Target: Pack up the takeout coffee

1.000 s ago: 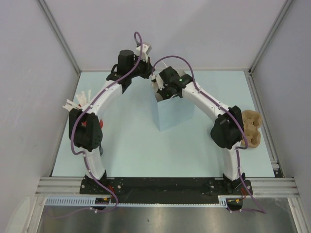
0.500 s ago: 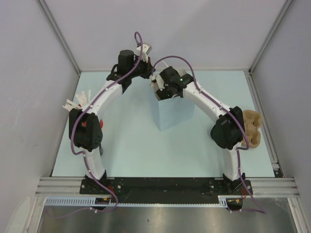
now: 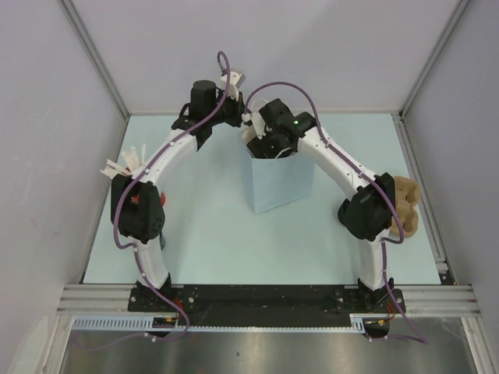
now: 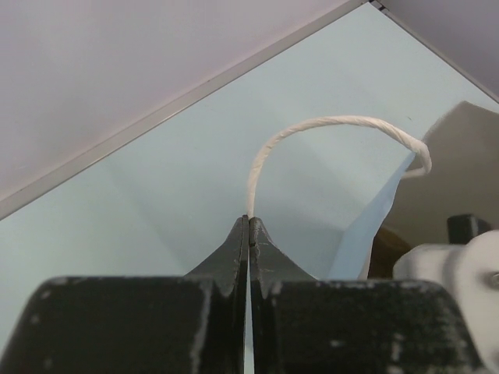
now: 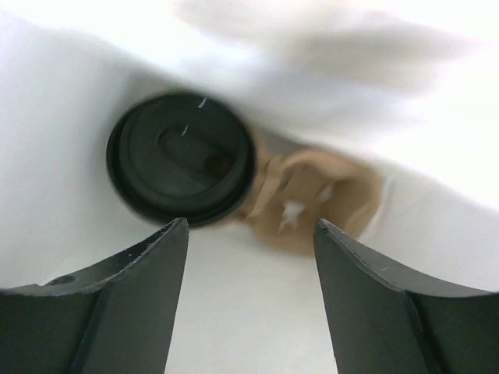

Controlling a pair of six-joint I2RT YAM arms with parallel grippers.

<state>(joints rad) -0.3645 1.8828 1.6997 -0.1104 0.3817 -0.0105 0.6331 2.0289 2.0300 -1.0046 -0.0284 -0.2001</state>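
Observation:
In the right wrist view the takeout coffee (image 5: 181, 160) shows its round black sip lid from above. It stands upright inside the pale-blue paper bag (image 3: 277, 183), next to a brown pulp piece (image 5: 312, 199). My right gripper (image 5: 251, 227) hangs open above the bag's inside, its fingers apart from the cup and holding nothing. In the top view the right wrist (image 3: 274, 134) covers the bag's mouth and hides the coffee. My left gripper (image 4: 249, 222) is shut on the bag's white twisted handle (image 4: 335, 123), holding it up at the bag's far-left rim.
A brown pulp cup carrier (image 3: 405, 206) lies at the right edge of the table, beside the right arm's elbow. White straws (image 3: 125, 164) stick out at the left edge behind the left arm. Grey walls enclose the table on three sides.
My right gripper has gone from shut to open, letting go of the coffee inside the bag, and its wrist has shifted slightly back. The left gripper has kept its hold.

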